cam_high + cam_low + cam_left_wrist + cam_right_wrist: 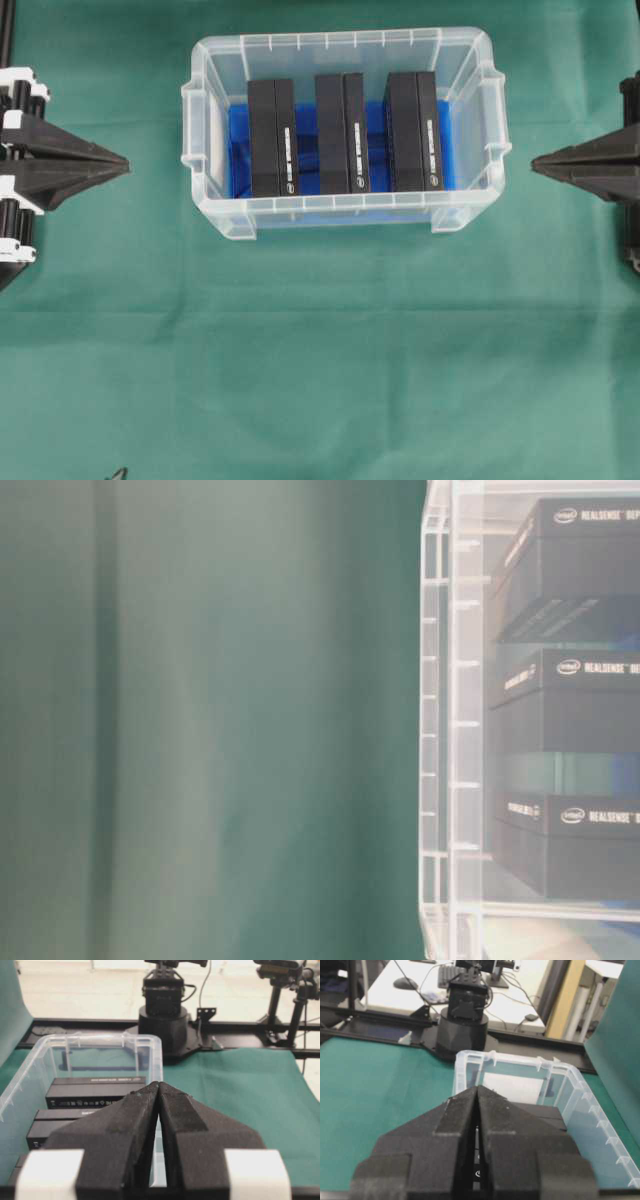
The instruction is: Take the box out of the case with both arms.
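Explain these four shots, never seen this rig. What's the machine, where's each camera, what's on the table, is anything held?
It is a two-armed robot at a table covered with a green cloth. The overhead view looks straight down: the left gripper points in from the left edge and the right gripper from the right. Between them sits the case, a clear plastic bin with a blue lining, holding three black boxes side by side on edge.

The table-level view is turned sideways and shows the case wall with the boxes behind it. The other two views come from cameras on each wrist, looking along that arm's jaws toward the case, with the opposite arm's base behind it.

Both pairs of jaws are shut and hold nothing. No box is out yet.
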